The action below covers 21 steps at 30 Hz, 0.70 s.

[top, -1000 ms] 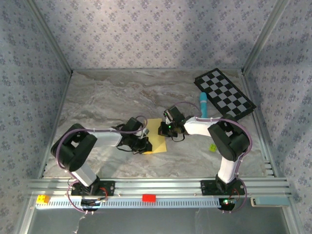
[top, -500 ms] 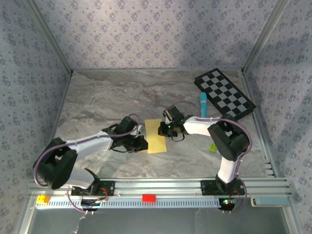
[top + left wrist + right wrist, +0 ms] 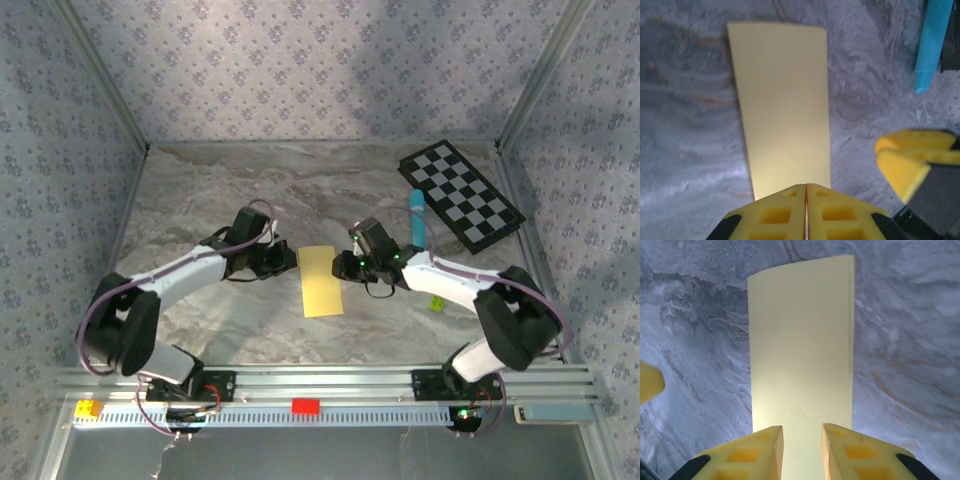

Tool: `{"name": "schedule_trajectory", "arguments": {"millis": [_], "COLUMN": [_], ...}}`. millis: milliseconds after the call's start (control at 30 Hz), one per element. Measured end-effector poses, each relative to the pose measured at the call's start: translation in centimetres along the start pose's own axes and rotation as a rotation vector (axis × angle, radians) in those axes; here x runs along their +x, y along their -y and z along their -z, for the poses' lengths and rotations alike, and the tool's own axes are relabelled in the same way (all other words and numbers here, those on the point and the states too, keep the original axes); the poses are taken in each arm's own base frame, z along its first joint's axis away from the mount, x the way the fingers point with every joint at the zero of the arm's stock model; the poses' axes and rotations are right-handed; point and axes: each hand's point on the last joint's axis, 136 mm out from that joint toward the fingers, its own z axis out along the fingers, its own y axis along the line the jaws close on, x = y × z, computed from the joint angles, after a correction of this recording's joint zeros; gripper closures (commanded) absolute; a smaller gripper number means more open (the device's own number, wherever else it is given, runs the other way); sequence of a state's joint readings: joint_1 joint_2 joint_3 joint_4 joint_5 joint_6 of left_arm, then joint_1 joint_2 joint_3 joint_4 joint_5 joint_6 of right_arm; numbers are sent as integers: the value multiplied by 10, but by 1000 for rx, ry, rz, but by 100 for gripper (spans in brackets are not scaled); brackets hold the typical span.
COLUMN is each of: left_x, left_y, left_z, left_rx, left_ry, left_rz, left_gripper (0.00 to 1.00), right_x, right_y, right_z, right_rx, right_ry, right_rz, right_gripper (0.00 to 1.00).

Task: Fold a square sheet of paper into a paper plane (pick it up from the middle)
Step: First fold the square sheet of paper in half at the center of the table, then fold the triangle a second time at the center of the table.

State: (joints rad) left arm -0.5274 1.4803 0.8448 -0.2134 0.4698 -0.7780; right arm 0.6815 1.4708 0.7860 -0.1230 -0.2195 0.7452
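Observation:
The square sheet of paper (image 3: 320, 280) lies flat on the marble table as a narrow yellow rectangle, folded in half, with no paper plane shape to it. My left gripper (image 3: 290, 258) sits at its far left side, jaws pressed together with nothing between them. In the left wrist view the shut left gripper (image 3: 806, 186) hovers at the edge of the paper (image 3: 782, 100). My right gripper (image 3: 346, 267) is at the sheet's far right side. In the right wrist view the right gripper (image 3: 802, 432) stands slightly open above the paper (image 3: 800, 340), which runs under the gap.
A light-blue marker (image 3: 416, 215) lies behind the right gripper, next to a checkered board (image 3: 460, 192). A tiny yellow-green ball (image 3: 437, 302) rests right of the paper. Patterned walls close in three sides; a rail (image 3: 305, 405) runs along the front.
The left arm has swung from the paper's near left corner to its far left side. The right gripper's jaws have parted and let go of the paper, which now lies straighter and flat.

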Motion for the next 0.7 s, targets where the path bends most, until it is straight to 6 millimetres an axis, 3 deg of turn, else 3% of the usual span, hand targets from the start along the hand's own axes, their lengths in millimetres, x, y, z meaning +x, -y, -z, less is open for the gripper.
{"name": "schedule_trajectory", "arguments": {"millis": [233, 567, 700], "left_x": [-23, -36, -35], "left_y": [9, 9, 1], "left_z": [-32, -54, -59], "left_rx": [10, -5, -24], "left_ry": [-62, -100, -116], "left_rz": [2, -16, -8], "left_gripper": [92, 92, 92], "right_x": [25, 34, 38], "right_y": [25, 24, 26], "right_z": [-2, -10, -15], "right_rx": [43, 34, 41], "right_ry": [-39, -54, -73], "right_rz": [-101, -156, -165], "right_gripper": [73, 71, 71]}}
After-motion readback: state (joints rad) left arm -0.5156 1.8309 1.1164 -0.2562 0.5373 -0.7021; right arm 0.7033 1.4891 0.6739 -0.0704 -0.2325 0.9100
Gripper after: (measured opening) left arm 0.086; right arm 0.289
